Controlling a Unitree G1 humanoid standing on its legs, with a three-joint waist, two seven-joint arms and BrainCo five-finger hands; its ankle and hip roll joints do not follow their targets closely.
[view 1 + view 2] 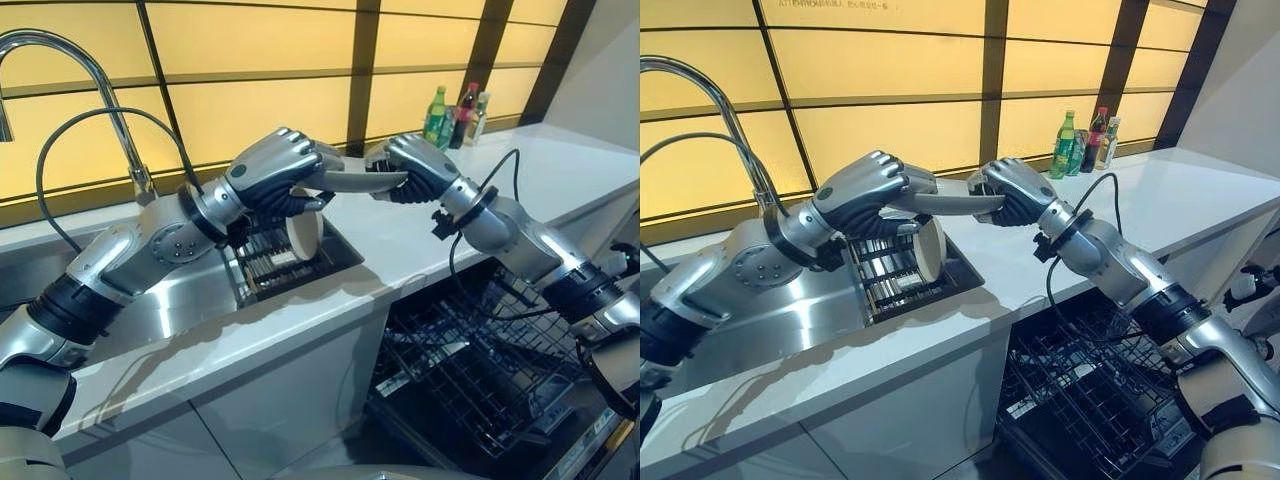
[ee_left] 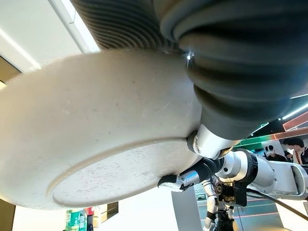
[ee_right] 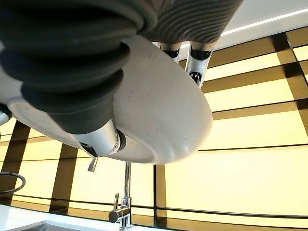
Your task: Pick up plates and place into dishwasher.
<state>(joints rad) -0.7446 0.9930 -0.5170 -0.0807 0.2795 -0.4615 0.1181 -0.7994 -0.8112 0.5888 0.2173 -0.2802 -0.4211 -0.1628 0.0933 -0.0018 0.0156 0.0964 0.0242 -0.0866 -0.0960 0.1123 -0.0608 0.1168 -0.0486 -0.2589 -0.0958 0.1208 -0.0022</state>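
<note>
Plate, pale round stoneware (image 1: 352, 181) | pinched level between left hand (image 1: 275, 170) and right hand (image 1: 405, 167), both clamped on opposite rims | risk: early release by either could drop it.

No legible text; bottles' (image 1: 452, 116) labels too small to read.

Head views look down; wrist views upward, close.

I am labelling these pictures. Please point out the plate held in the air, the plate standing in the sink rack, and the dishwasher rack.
held plate (image 1: 350, 182), left eye view, its rim.
standing plate (image 1: 303, 235), left eye view, its face.
dishwasher rack (image 1: 480, 370), left eye view, its wire floor.
</note>
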